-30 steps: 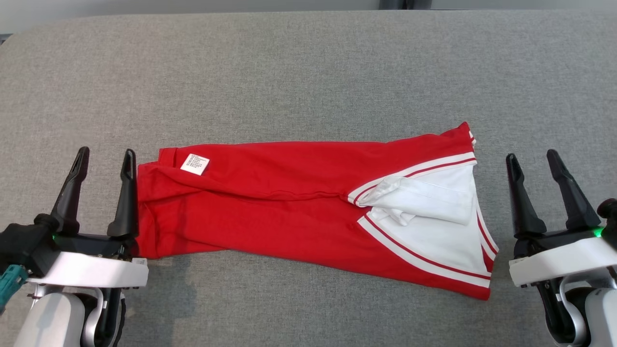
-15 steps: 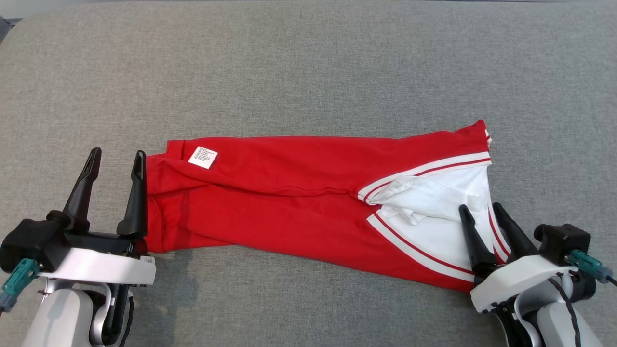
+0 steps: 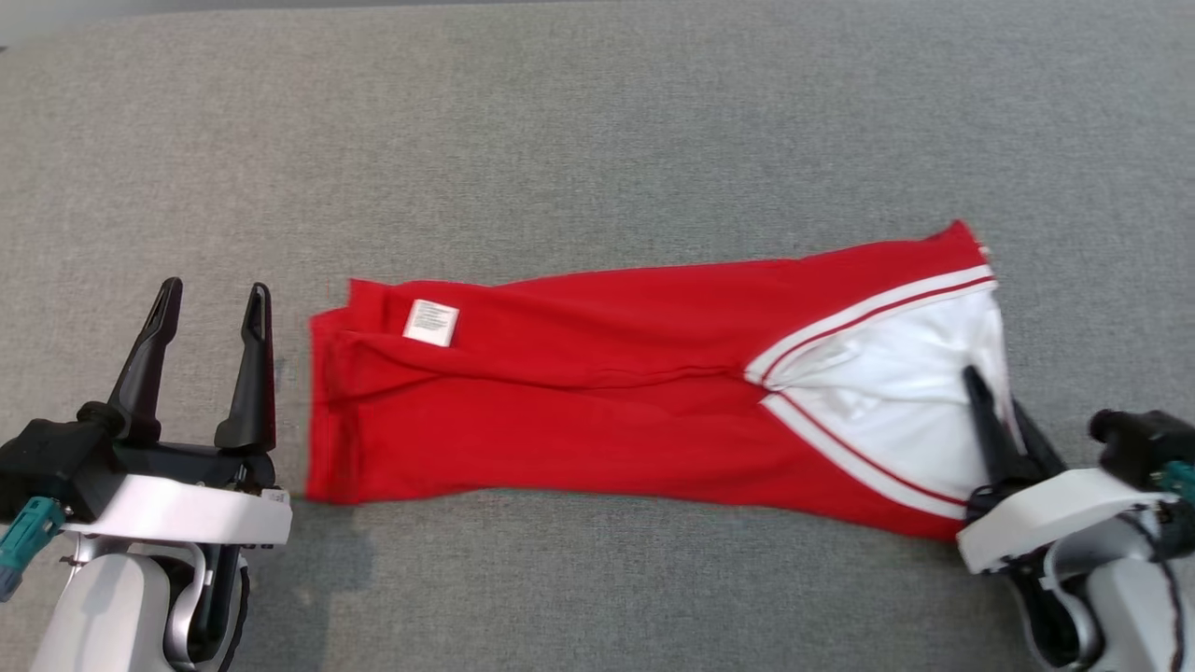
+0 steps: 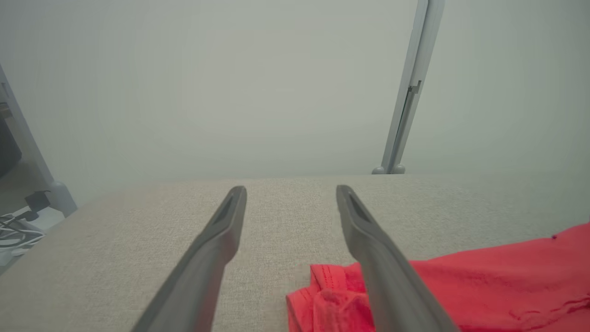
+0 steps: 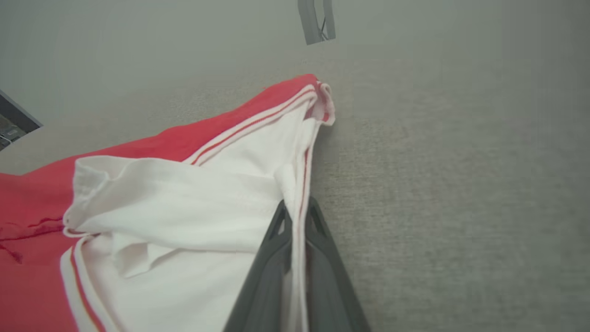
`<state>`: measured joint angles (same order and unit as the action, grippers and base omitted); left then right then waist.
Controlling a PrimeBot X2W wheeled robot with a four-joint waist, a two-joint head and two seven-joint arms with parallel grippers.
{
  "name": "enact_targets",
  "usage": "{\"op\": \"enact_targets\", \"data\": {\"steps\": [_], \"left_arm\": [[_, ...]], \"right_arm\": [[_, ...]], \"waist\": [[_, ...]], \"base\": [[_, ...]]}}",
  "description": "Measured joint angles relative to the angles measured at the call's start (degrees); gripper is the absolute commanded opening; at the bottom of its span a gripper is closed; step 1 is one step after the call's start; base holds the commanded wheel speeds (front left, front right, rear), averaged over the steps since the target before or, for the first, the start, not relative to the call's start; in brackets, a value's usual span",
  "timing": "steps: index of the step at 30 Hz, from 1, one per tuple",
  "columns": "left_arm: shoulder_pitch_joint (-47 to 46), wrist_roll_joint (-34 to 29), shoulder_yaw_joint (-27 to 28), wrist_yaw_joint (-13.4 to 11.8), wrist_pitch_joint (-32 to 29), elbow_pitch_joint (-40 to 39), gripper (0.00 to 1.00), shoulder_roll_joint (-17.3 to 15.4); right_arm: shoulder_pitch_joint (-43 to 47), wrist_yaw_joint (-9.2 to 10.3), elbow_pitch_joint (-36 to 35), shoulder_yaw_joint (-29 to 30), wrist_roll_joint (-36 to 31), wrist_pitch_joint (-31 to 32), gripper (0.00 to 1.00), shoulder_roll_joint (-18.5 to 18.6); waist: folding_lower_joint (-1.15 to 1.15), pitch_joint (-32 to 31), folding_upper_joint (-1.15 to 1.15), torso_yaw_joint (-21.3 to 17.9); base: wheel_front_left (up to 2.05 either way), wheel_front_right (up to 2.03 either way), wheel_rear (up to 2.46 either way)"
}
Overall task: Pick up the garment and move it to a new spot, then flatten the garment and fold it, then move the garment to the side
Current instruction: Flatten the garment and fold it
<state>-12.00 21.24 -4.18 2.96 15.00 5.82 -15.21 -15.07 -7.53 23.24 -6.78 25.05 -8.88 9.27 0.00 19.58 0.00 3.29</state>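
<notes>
Red-and-white garment (image 3: 607,392) (likely soft, light, floppy: best taken by its corners) lies mid bench (image 3: 597,140), right fingers (image 3: 985,429) pinching its 3 o'clock hem, left fingers (image 3: 250,373) spread at 9 o'clock.

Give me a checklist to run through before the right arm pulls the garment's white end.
1. Grip: right fingers are shut on the white striped edge of the garment: ok.
2. Layers pinched: the number between the fingers is hidden: cannot tell.
3. Far end held: left fingers are open beside the red end, apart from it: not ok.
4. Flatness: the white part is bunched and the red part is creased: not ok.
5. Room to drag: the table offers grey surface beyond the garment: ok.
</notes>
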Motion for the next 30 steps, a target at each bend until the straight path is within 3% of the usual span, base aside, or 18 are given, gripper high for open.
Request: {"op": "enact_targets", "data": {"steps": [8, 11, 18, 23, 24, 30], "left_arm": [[0.0, -0.3, 0.0, 0.1, 0.0, -0.4, 1.0, -0.1], [0.0, -0.3, 0.1, 0.1, 0.0, -0.4, 1.0, -0.4], [-0.1, 0.0, 0.0, 0.1, 0.0, -0.5, 1.0, -0.7], [-0.3, 0.5, -0.2, 0.3, -0.1, -0.4, 1.0, -0.6], [-0.3, 0.5, -0.2, 0.3, -0.1, -0.4, 1.0, -0.6], [-1.8, 0.6, -0.9, 0.4, -0.2, -0.3, 1.0, -0.4]], "right_arm": [[0.1, 0.03, 0.2, 8.2, 0.2, -0.5, 0.0, 8.6], [0.1, 0.03, -0.7, 8.8, 0.1, -0.2, 0.0, 9.4], [-2.7, 0.04, -13.7, 3.5, -3.0, 3.2, 0.0, 4.3], [-4.4, 0.04, -23.3, -7.1, -4.3, 9.0, 0.0, -0.8], [-4.4, 0.04, -23.3, -7.1, -4.3, 9.0, 0.0, -0.8], [-7.1, 0.04, -25.3, -20.9, -4.1, 13.0, 0.0, -4.7]], "waist": [[0.0, 0.0, 0.0, -2.0], [0.0, -0.1, 0.0, -2.6], [0.0, -0.7, 0.0, -3.7], [0.0, -0.6, 0.0, -3.4], [0.0, -0.6, 0.0, -3.4], [0.0, 0.1, 0.0, -1.8]], "base": [[0.0, 0.0, 0.0], [0.0, 0.0, 0.0], [0.0, 0.0, 0.0], [0.0, 0.0, 0.0], [0.0, 0.0, 0.0], [0.0, 0.0, 0.0]]}}
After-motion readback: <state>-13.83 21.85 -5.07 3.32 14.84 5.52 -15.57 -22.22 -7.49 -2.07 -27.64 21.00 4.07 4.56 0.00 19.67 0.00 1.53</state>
